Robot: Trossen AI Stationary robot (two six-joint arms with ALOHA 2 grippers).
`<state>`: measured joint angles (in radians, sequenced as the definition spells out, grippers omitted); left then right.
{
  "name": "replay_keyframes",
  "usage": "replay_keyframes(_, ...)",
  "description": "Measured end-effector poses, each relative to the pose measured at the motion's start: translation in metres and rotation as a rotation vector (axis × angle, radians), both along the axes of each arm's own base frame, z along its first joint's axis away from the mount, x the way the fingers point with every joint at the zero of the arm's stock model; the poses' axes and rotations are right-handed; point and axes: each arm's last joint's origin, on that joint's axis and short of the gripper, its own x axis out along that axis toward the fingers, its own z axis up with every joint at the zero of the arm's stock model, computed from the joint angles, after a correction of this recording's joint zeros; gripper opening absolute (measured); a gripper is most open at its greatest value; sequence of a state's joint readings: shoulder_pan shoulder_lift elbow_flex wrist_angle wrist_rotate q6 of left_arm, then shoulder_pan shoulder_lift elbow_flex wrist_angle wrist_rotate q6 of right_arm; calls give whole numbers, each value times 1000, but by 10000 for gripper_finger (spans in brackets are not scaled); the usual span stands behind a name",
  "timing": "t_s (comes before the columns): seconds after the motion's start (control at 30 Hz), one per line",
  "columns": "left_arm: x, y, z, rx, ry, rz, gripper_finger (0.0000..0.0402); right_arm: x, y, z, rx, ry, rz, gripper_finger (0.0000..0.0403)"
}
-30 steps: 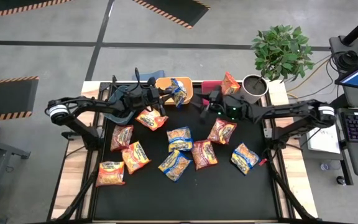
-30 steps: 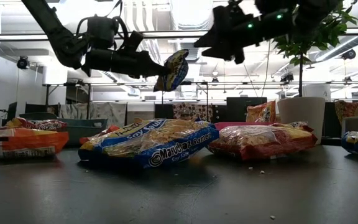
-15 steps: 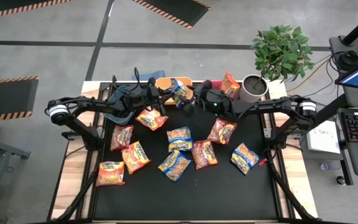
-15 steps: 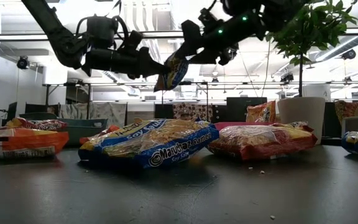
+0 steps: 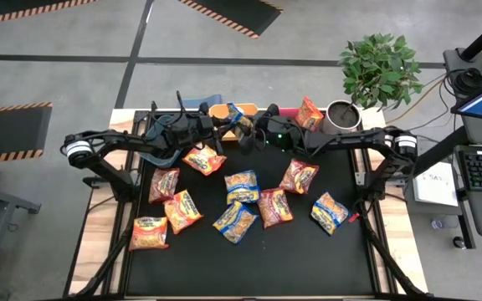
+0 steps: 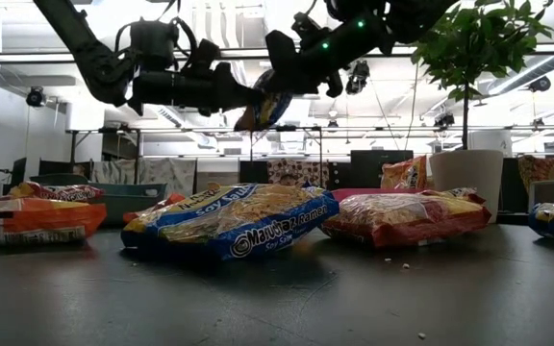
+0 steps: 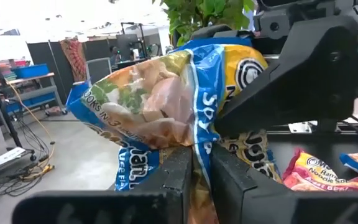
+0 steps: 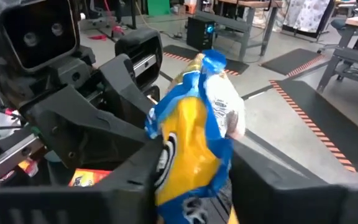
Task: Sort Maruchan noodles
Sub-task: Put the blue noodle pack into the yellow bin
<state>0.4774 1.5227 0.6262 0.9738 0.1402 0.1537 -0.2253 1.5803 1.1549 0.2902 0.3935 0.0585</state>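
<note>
Low view: crinkly blue-trimmed packet between pincers.

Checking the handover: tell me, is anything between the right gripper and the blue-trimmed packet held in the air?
Nothing visible. The right gripper already has its fingers on either side of the blue-trimmed packet, which the left gripper pinches.

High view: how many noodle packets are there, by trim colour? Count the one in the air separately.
blue-trim packets lying flat: 3
airborne blue-trim packet: 1
red/orange-trim packets: 7
Total: 11
</note>
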Motion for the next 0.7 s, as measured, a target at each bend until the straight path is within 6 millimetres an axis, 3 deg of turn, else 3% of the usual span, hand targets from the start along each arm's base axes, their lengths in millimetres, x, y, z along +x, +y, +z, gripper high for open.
replay_keyframes(0.17,0,0,0,-16,-8,0,34,-1,0,1,-4,4,10,56)
replay_keyframes(0.33,0,-1,0,-35,6,-23,43,-2,1,1,-1,22,11,40)
replay_keyframes(0.7,-22,-3,18,-90,99,-4,171,-8,-10,2,31,16,-49,30)
